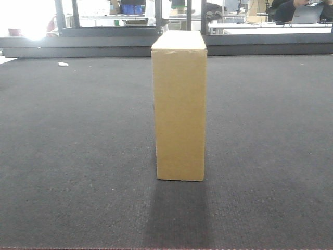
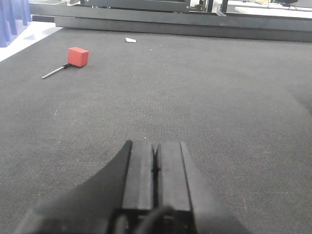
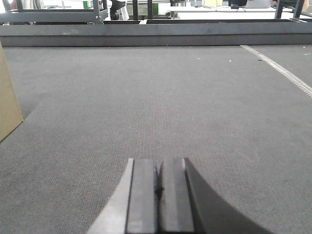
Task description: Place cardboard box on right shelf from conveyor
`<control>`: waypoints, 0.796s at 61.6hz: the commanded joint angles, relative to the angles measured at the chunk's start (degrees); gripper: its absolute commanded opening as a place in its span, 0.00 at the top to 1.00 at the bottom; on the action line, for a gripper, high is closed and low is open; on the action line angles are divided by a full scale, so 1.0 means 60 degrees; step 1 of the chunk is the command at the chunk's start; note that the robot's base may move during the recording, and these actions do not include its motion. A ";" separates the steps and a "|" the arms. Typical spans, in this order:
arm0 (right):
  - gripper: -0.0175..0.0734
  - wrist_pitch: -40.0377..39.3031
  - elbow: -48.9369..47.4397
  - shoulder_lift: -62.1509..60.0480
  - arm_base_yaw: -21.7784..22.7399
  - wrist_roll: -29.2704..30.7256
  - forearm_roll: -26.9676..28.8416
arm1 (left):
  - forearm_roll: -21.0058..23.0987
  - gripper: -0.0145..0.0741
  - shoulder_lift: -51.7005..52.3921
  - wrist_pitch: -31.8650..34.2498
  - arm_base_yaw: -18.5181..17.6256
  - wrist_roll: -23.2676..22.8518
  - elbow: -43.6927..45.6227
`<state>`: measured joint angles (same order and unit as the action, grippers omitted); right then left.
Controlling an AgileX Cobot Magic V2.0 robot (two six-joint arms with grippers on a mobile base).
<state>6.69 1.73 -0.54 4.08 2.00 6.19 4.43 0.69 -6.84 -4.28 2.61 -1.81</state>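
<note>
Box of plain tan-brown cardboard, tall and narrow, is standing upright on the wide dark grey-black textured conveyor belt, well short of the dark metal frame rail at the belt's far edge. Left black claw is hanging low over bare belt, its pads pressed together and gripping nothing. Right black claw is sitting likewise, closed and empty, with the box apart at its left. Small red block with a thin rod is lying towards the belt's far left corner, white scrap beyond it.

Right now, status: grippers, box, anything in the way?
Left gripper shut, empty. Right gripper shut, empty. Cardboard box upright on conveyor, untouched. Small red block on belt, left wrist view, away from box.
</note>
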 commanded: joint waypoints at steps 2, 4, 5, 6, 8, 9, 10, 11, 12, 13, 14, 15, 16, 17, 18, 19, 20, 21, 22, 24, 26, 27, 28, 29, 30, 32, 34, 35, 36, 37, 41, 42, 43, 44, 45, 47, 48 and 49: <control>0.74 -0.0811 -0.0046 -0.0187 0.0004 0.0011 -0.0060 | 0.0056 0.97 0.0140 0.0825 -0.0040 0.0003 -0.0080; 0.74 -0.0811 -0.0046 -0.0187 0.0004 0.0011 -0.0060 | 0.0056 0.97 0.0140 0.0825 -0.0040 0.0003 -0.0080; 0.74 -0.0811 -0.0046 -0.0187 0.0004 0.0011 -0.0060 | 0.0056 0.97 0.0140 0.0825 -0.0040 0.0003 -0.0080; 0.74 -0.0811 -0.0046 -0.0187 0.0004 0.0011 -0.0060 | 0.0056 0.97 0.0140 0.0825 -0.0040 0.0003 -0.0080; 0.74 -0.0811 -0.0046 -0.0187 0.0004 0.0011 -0.0060 | 0.0056 0.97 0.0140 0.0825 -0.0040 0.0003 -0.0080; 0.74 -0.0811 -0.0046 -0.0187 0.0004 0.0011 -0.0060 | 0.0056 0.97 0.0140 0.0825 -0.0040 0.0003 -0.0080; 0.74 -0.0811 -0.0046 -0.0187 0.0004 0.0011 -0.0060 | 0.0056 0.97 0.0140 0.0825 -0.0040 0.0003 -0.0080; 0.74 -0.0811 -0.0046 -0.0187 0.0004 0.0011 -0.0060 | 0.0056 0.97 0.0140 0.0825 -0.0040 0.0003 -0.0080; 0.74 -0.0811 -0.0046 -0.0187 0.0004 0.0011 -0.0060 | 0.0056 0.97 0.0140 0.0825 -0.0040 0.0003 -0.0080; 0.74 -0.0811 -0.0046 -0.0187 0.0004 0.0011 -0.0060 | 0.0056 0.97 0.0140 0.0825 -0.0040 0.0003 -0.0080; 0.74 -0.0811 -0.0046 -0.0187 0.0004 0.0011 -0.0060 | 0.0056 0.97 0.0140 0.0825 -0.0040 0.0003 -0.0080; 0.74 -0.0811 -0.0046 -0.0187 0.0004 0.0011 -0.0060 | 0.0056 0.97 0.0140 0.0825 -0.0040 0.0003 -0.0080; 0.74 -0.0811 -0.0046 -0.0187 0.0004 0.0011 -0.0060 | 0.0056 0.97 0.0140 0.0825 -0.0040 0.0003 -0.0080; 0.74 -0.0811 -0.0046 -0.0187 0.0004 0.0011 -0.0060 | 0.0056 0.97 0.0140 0.0825 -0.0040 0.0003 -0.0080; 0.74 -0.0811 -0.0046 -0.0187 0.0004 0.0011 -0.0060 | 0.0056 0.97 0.0140 0.0825 -0.0040 0.0003 -0.0080; 0.74 -0.0811 -0.0046 -0.0187 0.0004 0.0011 -0.0060 | 0.0056 0.97 0.0140 0.0825 -0.0040 0.0003 -0.0080; 0.74 -0.0811 -0.0046 -0.0187 0.0004 0.0011 -0.0060 | 0.0056 0.97 0.0140 0.0825 -0.0040 0.0003 -0.0080; 0.74 -0.0811 -0.0046 -0.0187 0.0004 0.0011 -0.0060 | 0.0056 0.97 0.0140 0.0825 -0.0040 0.0003 -0.0080; 0.74 -0.0811 -0.0046 -0.0187 0.0004 0.0011 -0.0060 | 0.0056 0.97 0.0140 0.0825 -0.0040 0.0003 -0.0080; 0.74 -0.0811 -0.0046 -0.0187 0.0004 0.0011 -0.0060 | 0.0056 0.97 0.0140 0.0825 -0.0040 0.0003 -0.0080; 0.74 -0.0811 -0.0046 -0.0187 0.0004 0.0011 -0.0060 | 0.0056 0.97 0.0140 0.0825 -0.0040 0.0003 -0.0080; 0.74 -0.0811 -0.0046 -0.0187 0.0004 0.0011 -0.0060 | 0.0056 0.97 0.0140 0.0825 -0.0040 0.0003 -0.0080; 0.74 -0.0811 -0.0046 -0.0187 0.0004 0.0011 -0.0060 | 0.0056 0.97 0.0140 0.0825 -0.0040 0.0003 -0.0080; 0.74 -0.0811 -0.0046 -0.0187 0.0004 0.0011 -0.0060 | 0.0056 0.97 0.0140 0.0825 -0.0040 0.0003 -0.0080; 0.74 -0.0811 -0.0046 -0.0187 0.0004 0.0011 -0.0060 | 0.0056 0.97 0.0140 0.0825 -0.0040 0.0003 -0.0080; 0.74 -0.0842 -0.0046 -0.0187 0.0004 0.0011 -0.0060 | 0.0056 0.97 0.0140 0.0825 -0.0040 0.0003 -0.0080; 0.74 -0.0843 -0.0046 -0.0187 0.0004 0.0011 -0.0060 | 0.0056 0.97 0.0140 0.0825 -0.0040 0.0003 -0.0080; 0.74 -0.0861 -0.0046 -0.0187 0.0004 0.0011 -0.0060 | 0.0056 0.97 0.0140 0.0825 -0.0040 0.0003 -0.0080; 0.74 -0.0876 -0.0046 -0.0187 0.0004 0.0011 -0.0060 | 0.0056 0.97 0.0140 0.0825 -0.0040 0.0003 -0.0080; 0.74 -0.0908 -0.0046 -0.0187 0.0004 0.0011 -0.0060 | 0.0056 0.97 0.0140 0.0825 -0.0040 0.0003 -0.0080; 0.74 -0.1041 -0.0046 -0.0187 0.0004 0.0011 -0.0060 | 0.0056 0.97 0.0140 0.0825 -0.0040 0.0003 -0.0080; 0.74 -0.1052 -0.0046 -0.0187 0.0004 0.0011 -0.0060 | 0.0056 0.97 0.0140 0.0825 -0.0040 0.0003 -0.0080; 0.74 -0.1052 -0.0046 -0.0187 0.0004 0.0011 -0.0060 | 0.0056 0.97 0.0140 0.0825 -0.0040 0.0003 -0.0080; 0.74 -0.1052 -0.0046 -0.0187 0.0004 0.0011 -0.0060 | 0.0056 0.97 0.0140 0.0825 -0.0040 0.0003 -0.0080; 0.74 -0.1201 -0.0046 -0.0187 0.0004 0.0011 -0.0060 | 0.0056 0.97 0.0140 0.0825 -0.0040 0.0003 -0.0080; 0.74 -0.1324 -0.0046 -0.0187 0.0004 0.0011 -0.0060 | 0.0056 0.97 0.0140 0.0825 -0.0040 0.0003 -0.0080; 0.74 -0.1403 -0.0046 -0.0187 0.0004 0.0011 -0.0060 | 0.0056 0.97 0.0140 0.0825 -0.0040 0.0003 -0.0080; 0.74 -0.1458 -0.0058 -0.0187 0.0004 0.0011 -0.0060 | 0.0056 0.97 0.0140 0.0825 -0.0040 0.0003 -0.0080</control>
<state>5.01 1.73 -0.54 4.08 2.00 6.19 4.43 0.69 -6.84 -4.28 2.61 -1.81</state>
